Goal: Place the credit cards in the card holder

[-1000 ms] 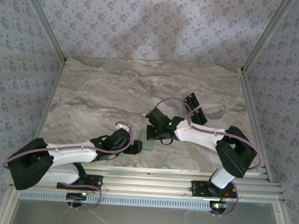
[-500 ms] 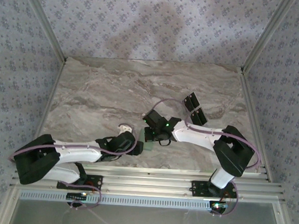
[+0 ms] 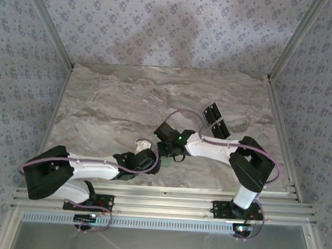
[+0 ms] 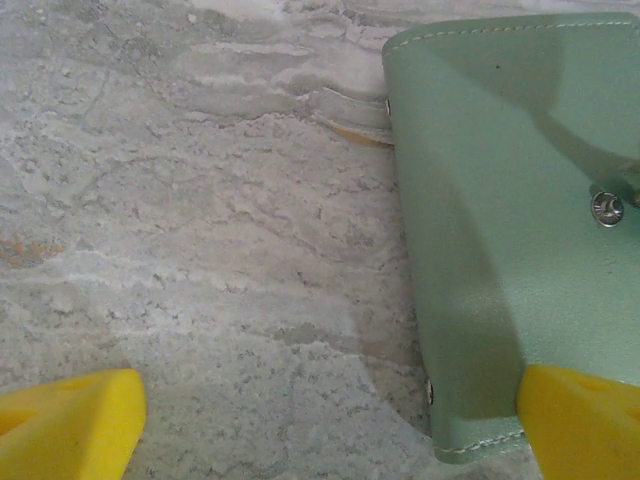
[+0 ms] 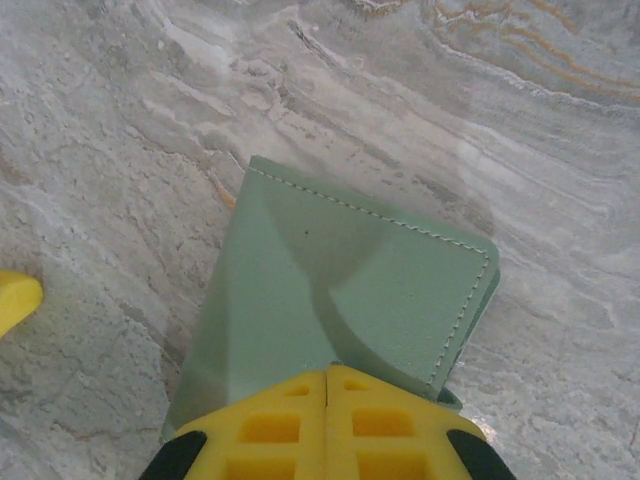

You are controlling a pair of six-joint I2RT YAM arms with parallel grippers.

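While the card holder (image 5: 340, 290) lies flat on the marble table (image 4: 200, 200) near its middle, between the two arms, the step in hand looks like getting it gripped and opened before any card goes in. The right gripper (image 5: 326, 425) has its yellow fingers pressed together with no gap, over the holder's middle. Whether a thin flap is pinched between them I cannot tell. The left gripper (image 4: 320, 425) stands spread wide and holds nothing, one finger at the holder's corner and the other well out over bare marble. To do this well, the left gripper should shift sideways until the holder's edge sits between its fingers, not under one of them. It should then close on a single layer near the snap stud (image 4: 607, 207), so that the pocket mouth is not pinched flat. The right fingers should bear down only enough to stop the soft pouch from sliding or buckling. The credit cards (image 3: 212, 111) lie well apart, toward the right rear of the table, none yet in the holder.
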